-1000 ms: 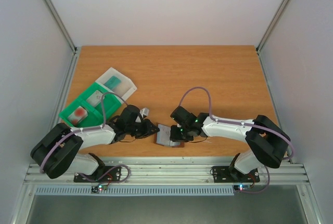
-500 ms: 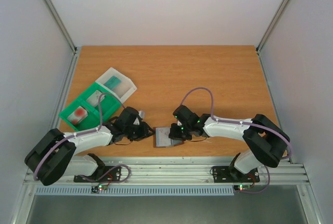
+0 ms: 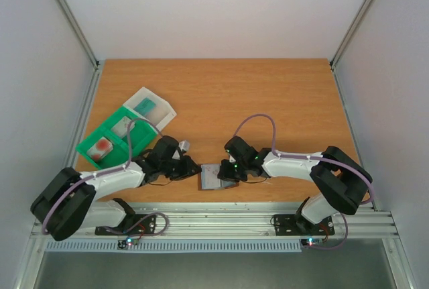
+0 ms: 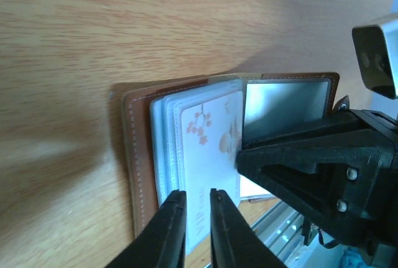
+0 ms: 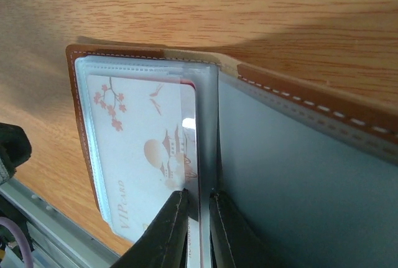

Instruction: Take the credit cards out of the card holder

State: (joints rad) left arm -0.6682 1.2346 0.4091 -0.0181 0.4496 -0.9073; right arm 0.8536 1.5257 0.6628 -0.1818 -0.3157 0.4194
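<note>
holder [image 3: 213,176] lying open at near edge of surface [image 3: 268,94], right between both tools. left tool [image 4: 198,194] slightly open above white card [image 4: 211,137] in top sleeve. right tool [image 5: 198,194] closing on holder's sleeve edge by fold. further back left: green tray [image 3: 107,128] w/ red card [image 3: 100,147], then clear box [image 3: 161,111] w/ teal card [image 3: 145,106].

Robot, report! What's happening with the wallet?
Left gripper slightly open above white blossom-print card. Right gripper closing on clear plastic sleeve. Brown leather card holder open, card not out. Nothing blocking.
</note>
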